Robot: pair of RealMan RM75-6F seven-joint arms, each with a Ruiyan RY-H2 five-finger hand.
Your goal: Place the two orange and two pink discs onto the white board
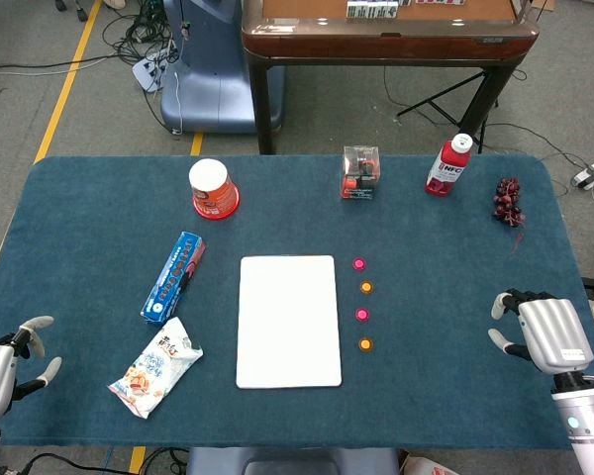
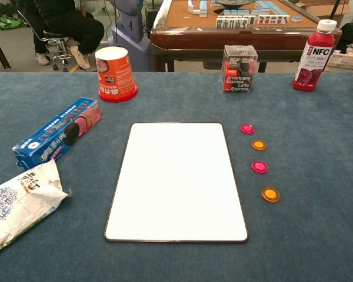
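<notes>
Blue cloth covers the table I stand at, and I take the white board at its middle as my landmark. Nearest me, at the table's near edge, my left hand hovers well left of the board and my right hand well right of it; both hold nothing, fingers apart, and neither touches a disc. Left of the board's near corner lies a white snack bag, and just beyond it a blue biscuit box lies at a slant. All four discs sit on the cloth in a column just right of the board, none on it: going away from me, an orange disc, a pink disc, a second orange disc and a second pink disc. Beyond the board's far left corner stands a red-and-white cup. Beyond its far right corner stands a clear coffee box, further right a red juice bottle, and near the table's far right corner a dark berry cluster. Past the table stands a brown mahjong table.
</notes>
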